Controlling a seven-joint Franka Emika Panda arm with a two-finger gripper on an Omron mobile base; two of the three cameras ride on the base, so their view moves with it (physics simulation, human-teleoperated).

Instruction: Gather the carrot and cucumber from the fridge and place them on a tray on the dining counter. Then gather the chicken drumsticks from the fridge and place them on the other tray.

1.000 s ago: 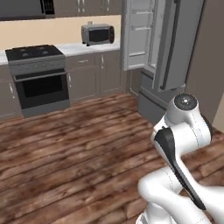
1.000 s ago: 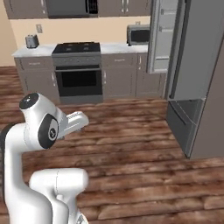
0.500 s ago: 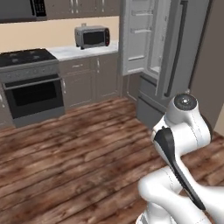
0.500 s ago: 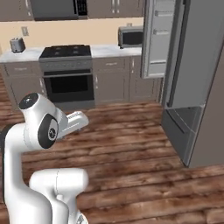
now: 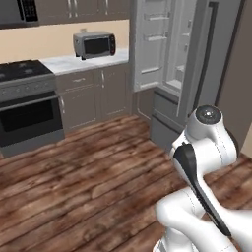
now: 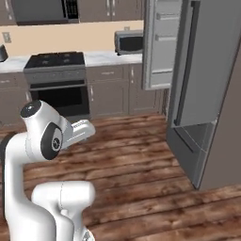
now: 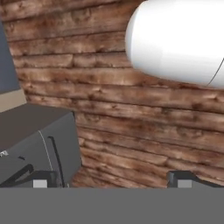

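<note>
The fridge (image 5: 197,59) stands at the right with its upper door (image 5: 155,44) swung open, and the door's shelves look bare. In the right base view the same fridge (image 6: 212,70) rises close at the right, its open door (image 6: 162,44) beyond it. The carrot, cucumber, chicken drumsticks, trays and dining counter are out of view. My arm is folded above the base. In the hand view my gripper (image 7: 111,181) is open with nothing between its fingertips (image 7: 183,178), looking down at the wooden floor (image 7: 131,109).
A stove (image 5: 24,98) with an oven sits at the left along the back wall, and a microwave (image 5: 94,44) rests on the counter beside it. Grey cabinets (image 5: 98,93) run between the stove and the fridge. Wooden floor (image 5: 88,182) lies open ahead.
The whole picture has shifted: the base has driven toward the fridge, which now looms larger, while stove and microwave have slid left. The gripper stays open.
</note>
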